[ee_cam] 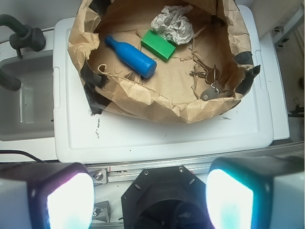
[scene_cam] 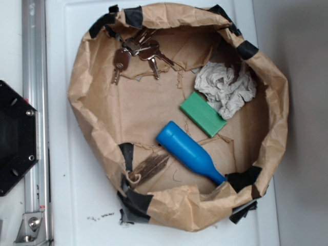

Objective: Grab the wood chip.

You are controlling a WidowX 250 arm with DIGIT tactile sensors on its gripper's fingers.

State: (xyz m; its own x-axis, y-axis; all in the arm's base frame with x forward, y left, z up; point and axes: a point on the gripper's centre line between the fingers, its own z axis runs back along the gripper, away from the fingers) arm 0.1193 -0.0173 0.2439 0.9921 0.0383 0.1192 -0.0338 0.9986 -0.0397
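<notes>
The wood chip [scene_cam: 148, 168], a dark streaky sliver with a pale curled end, lies flat on the floor of the brown paper bag [scene_cam: 87, 77], near its front-left wall and just left of the blue bottle [scene_cam: 188, 151]. In the wrist view only its pale curl [ee_cam: 101, 67] shows, beside the bottle [ee_cam: 131, 56]. My gripper [ee_cam: 150, 200] does not appear in the exterior view. In the wrist view it hangs over the black robot base [ee_cam: 164, 198], well short of the bag. Its glowing pads [ee_cam: 66, 200] stand wide apart, open, with nothing between them.
Inside the bag are a green block [scene_cam: 202, 114], crumpled grey paper [scene_cam: 225, 87] and a bunch of keys [scene_cam: 136, 51]. Black tape patches [scene_cam: 134, 202] dot the rim. An aluminium rail [scene_cam: 33, 102] borders the white board [scene_cam: 72, 205]. A sink [ee_cam: 24, 100] lies at left.
</notes>
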